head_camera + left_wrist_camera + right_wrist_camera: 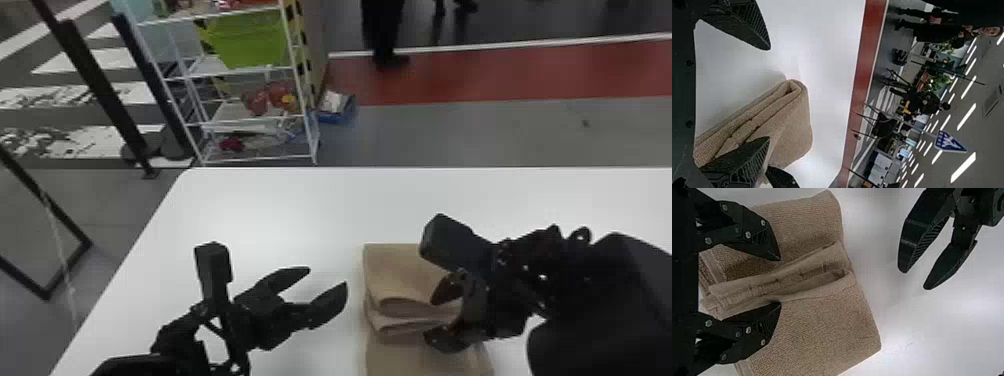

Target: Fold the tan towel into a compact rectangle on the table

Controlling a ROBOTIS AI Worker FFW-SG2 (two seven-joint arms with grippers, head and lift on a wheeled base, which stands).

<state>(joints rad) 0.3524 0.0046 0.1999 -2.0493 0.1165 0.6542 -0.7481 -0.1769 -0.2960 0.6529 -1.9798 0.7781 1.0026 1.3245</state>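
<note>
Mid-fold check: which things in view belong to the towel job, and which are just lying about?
For the job:
tan towel, partly folded
white table
left gripper
right gripper, at the towel

Just about:
white wire rack
green bin
blue tray on the floor

matt, ribbed cloth towel

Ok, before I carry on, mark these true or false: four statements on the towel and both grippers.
1. The tan towel lies on the white table. True.
2. The towel is spread flat, without a fold. False: it has folded layers.
3. The left gripper is open. True.
4. The right gripper is shut, off to the towel's left. False: it is open, at the towel's folded layers.
</note>
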